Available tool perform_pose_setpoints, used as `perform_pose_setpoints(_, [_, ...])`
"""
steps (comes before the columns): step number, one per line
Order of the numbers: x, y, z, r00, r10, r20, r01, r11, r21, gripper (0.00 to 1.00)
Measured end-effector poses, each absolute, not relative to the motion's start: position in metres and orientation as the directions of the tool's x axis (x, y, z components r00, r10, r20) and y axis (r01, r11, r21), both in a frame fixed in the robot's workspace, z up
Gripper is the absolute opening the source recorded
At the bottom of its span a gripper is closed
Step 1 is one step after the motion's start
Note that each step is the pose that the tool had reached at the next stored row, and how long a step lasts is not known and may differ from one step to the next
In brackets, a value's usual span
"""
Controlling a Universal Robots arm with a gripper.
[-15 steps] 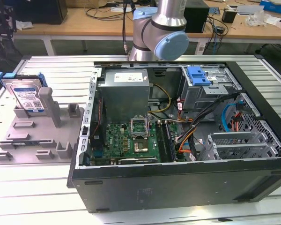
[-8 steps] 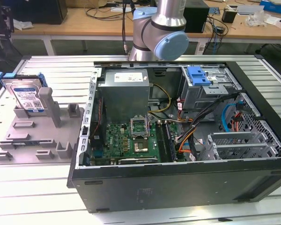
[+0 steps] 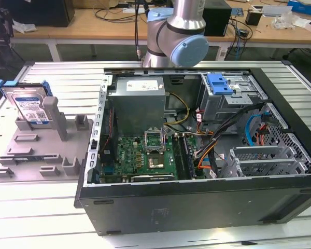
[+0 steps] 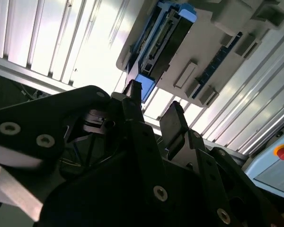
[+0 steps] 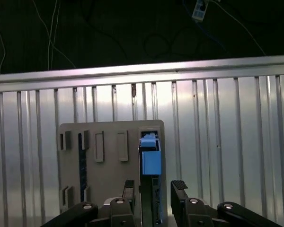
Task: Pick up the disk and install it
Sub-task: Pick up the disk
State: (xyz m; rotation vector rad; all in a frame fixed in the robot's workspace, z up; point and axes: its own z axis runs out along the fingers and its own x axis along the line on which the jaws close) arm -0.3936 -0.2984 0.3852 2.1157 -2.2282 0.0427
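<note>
Facing down at the disk (image 5: 151, 163) standing in the grey fixture (image 5: 109, 175), the gripper (image 5: 154, 188) hangs clear of it. Its fingers (image 5: 179, 186) are part open, holding nothing.

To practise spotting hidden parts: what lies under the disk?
The disk stands tilted in a slot of the grey holder, which lies on the ribbed metal table. Its lower edge and the slot floor are hidden by the holder's walls.

In the exterior view a grey post (image 3: 54, 116) in front of the disk (image 3: 30, 106) hides its lower corner. The arm (image 3: 181, 31) is cut off at the top edge. In the first wrist view the disk's near end runs off the picture between the pincer's (image 5: 154, 187) part-open fingers.
</note>
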Motion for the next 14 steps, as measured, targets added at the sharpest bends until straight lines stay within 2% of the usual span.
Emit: perform_pose_setpoints(14, [-0.3935, -0.2995, 0.3767, -0.052, -0.997, 0.063, -0.998, 0.054, 0.027, 0.44])
